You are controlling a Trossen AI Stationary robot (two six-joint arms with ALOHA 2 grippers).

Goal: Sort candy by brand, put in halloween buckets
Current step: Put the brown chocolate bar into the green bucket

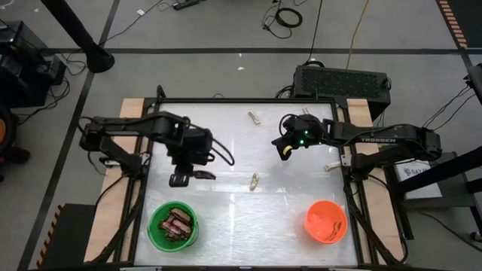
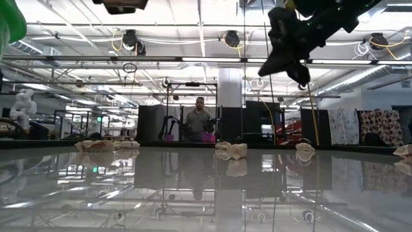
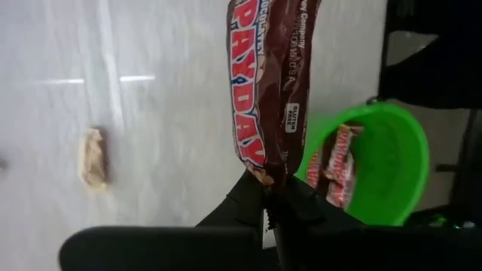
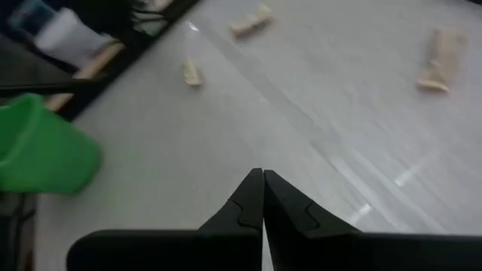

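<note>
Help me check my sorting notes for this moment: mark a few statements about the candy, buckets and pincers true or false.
1. The left pincer grips a dark brown bar. True.
2. The green bucket is empty. False: brown-wrapped bars lie in it.
3. The right pincer holds a pale bar. False: it is shut on nothing.
4. Pale bars lie loose on the table. True.
5. The orange bucket stands on the right arm's side. True.
</note>
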